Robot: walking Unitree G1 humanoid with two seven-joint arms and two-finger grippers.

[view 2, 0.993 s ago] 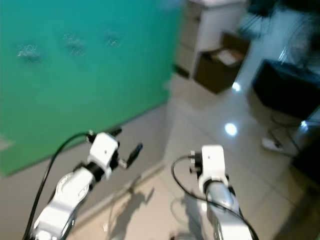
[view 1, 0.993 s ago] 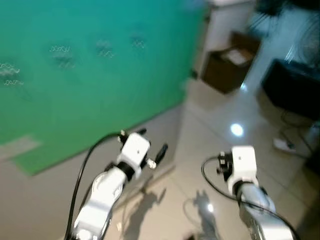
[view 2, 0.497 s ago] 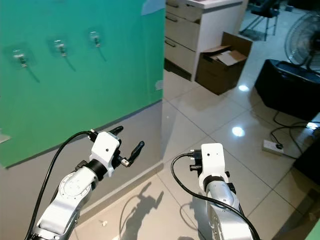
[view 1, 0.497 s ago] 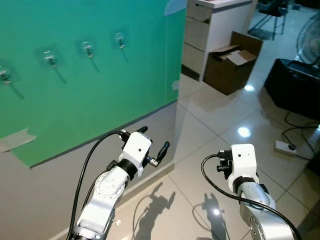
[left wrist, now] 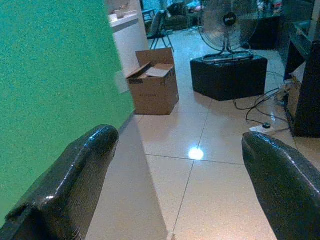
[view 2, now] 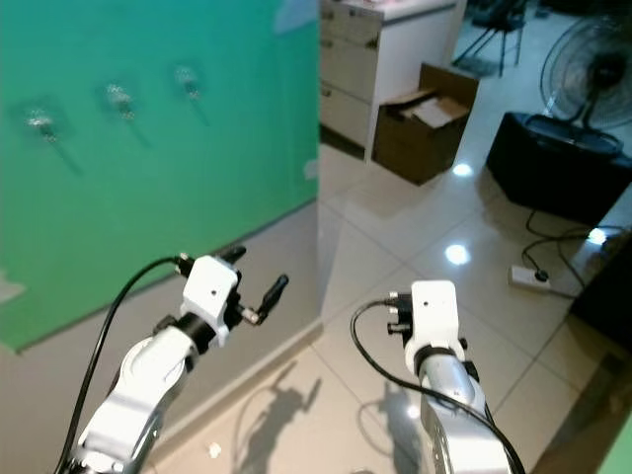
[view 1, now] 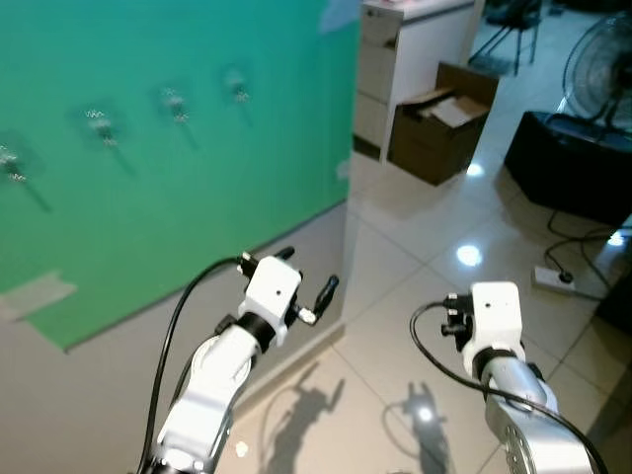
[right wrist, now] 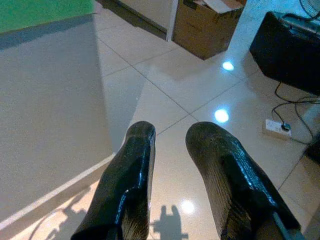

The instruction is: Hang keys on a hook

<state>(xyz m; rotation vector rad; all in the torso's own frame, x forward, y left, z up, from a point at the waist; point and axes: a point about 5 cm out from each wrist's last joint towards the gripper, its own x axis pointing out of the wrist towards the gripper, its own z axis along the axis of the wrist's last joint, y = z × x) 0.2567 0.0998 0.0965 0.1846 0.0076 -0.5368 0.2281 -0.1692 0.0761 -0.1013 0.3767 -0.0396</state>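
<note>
Several clear stick-on hooks sit in a row on the green wall panel, up and to the left, slightly blurred. I see no keys. My left gripper is raised in front of the grey lower wall, well below the hooks, open with nothing between its fingers. My right gripper points down at the tiled floor; its fingers stand close together with only a narrow gap and hold nothing. From the head, the right wrist block covers those fingers.
An open cardboard box stands beside a white cabinet at the back right. A black box, a fan, and a power strip with cables lie on the right. Glossy tiled floor spreads ahead.
The camera has shifted a little and the picture is slightly blurred again. Both arms keep the same pose, the left gripper still open.
</note>
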